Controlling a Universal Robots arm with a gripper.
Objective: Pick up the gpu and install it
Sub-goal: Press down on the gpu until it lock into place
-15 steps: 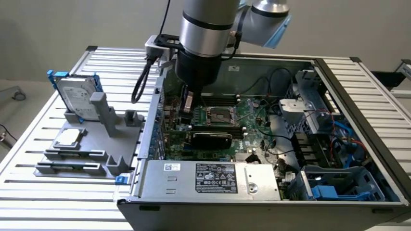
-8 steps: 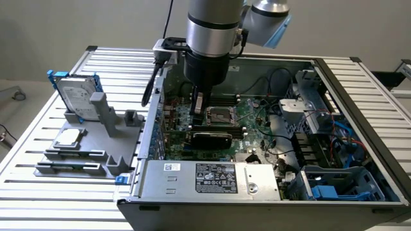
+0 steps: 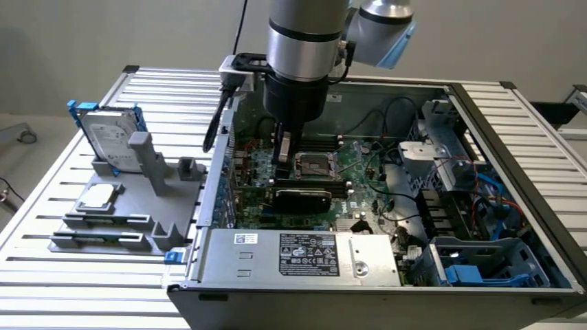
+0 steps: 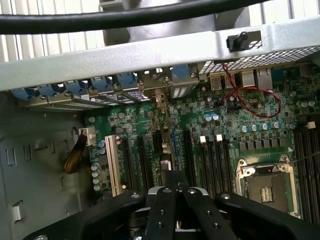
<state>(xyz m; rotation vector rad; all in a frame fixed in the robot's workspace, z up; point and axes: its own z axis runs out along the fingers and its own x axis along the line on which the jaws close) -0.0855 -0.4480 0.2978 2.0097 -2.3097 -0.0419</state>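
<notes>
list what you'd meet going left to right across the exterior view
hard drive → processor chip → grey parts holder → gpu inside the computer case → blue drive bay

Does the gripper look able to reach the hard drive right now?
Probably yes: the hard drive stands upright outside the case with nothing above it. The gripper, shut and inside the case, would have to lift out first.

- one open computer case (image 3: 513,137)
- one gpu (image 3: 302,200)
- one hard drive (image 3: 106,141)
- one processor chip (image 3: 99,197)
- one grey holder rack (image 3: 137,227)
- one gripper (image 4: 175,187)
</notes>
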